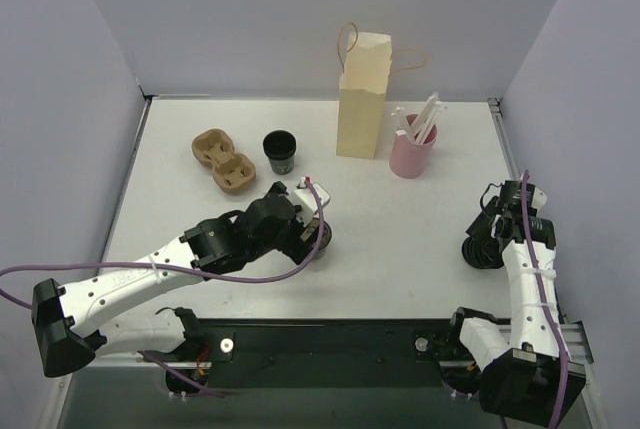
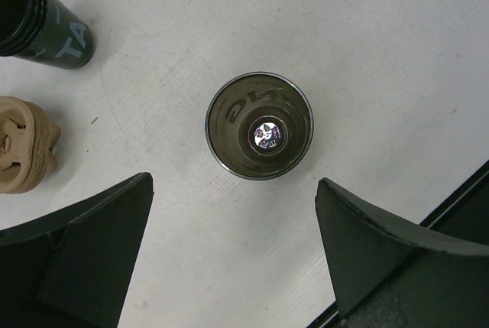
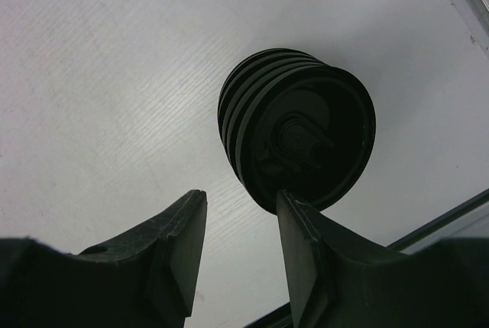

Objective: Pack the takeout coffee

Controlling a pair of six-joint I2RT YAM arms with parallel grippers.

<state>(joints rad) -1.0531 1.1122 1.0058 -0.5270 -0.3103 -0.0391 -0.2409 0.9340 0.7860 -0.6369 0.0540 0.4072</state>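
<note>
Left claw (image 2: 233, 183): we see it wide, holding nothing, right above the cup (image 2: 259, 126).
Cup: upright on the table (image 2: 397, 53).
Right claw (image 3: 241, 198): narrow, empty, beside the lids (image 3: 306, 133).

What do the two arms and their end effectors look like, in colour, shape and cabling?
Both have white links and black joints: the left arm and the right arm. A purple cable runs along each. The left end effector and the right end effector each have two dark, wedge-shaped fingers. I can read no markings on them.
</note>
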